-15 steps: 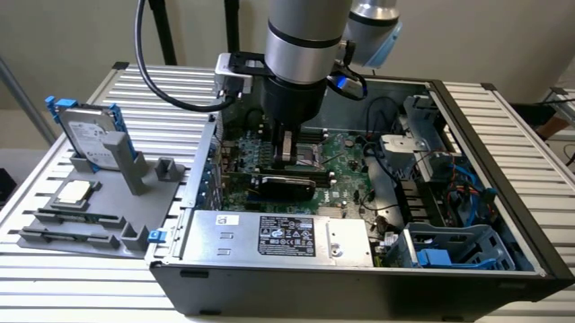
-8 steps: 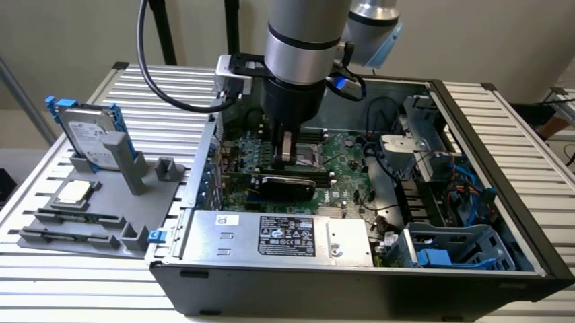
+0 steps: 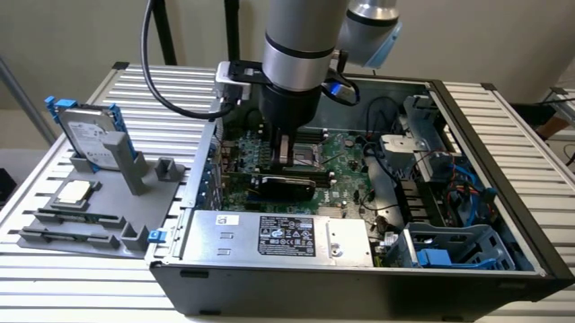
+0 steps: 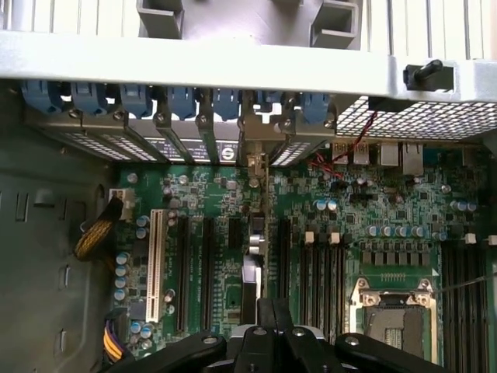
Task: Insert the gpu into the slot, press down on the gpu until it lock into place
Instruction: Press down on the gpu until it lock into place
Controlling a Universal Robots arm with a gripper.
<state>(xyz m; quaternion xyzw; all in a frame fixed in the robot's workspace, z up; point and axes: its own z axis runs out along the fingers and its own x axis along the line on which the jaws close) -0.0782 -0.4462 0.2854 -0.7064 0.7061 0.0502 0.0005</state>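
Note:
The gpu (image 3: 283,184) is a flat black card standing on edge on the green motherboard, inside the open computer case (image 3: 359,286). In the wrist view the gpu (image 4: 251,268) shows edge-on as a thin strip running up to its metal bracket at the case's rear wall. My gripper (image 3: 285,161) hangs straight over the card's top edge, close above it. In the wrist view the gripper (image 4: 272,315) has its dark fingers (image 4: 265,311) pressed together with nothing seen between them. The blue slot is hidden under the card.
A silver labelled power-supply box (image 3: 279,237) lies just in front of the card. Black memory slots (image 4: 318,264) and the CPU socket (image 4: 392,311) sit beside it. A grey fixture (image 3: 108,202) holding a hard drive (image 3: 90,134) stands on the exterior view's left. Cables and a blue drive cage (image 3: 449,249) crowd the right.

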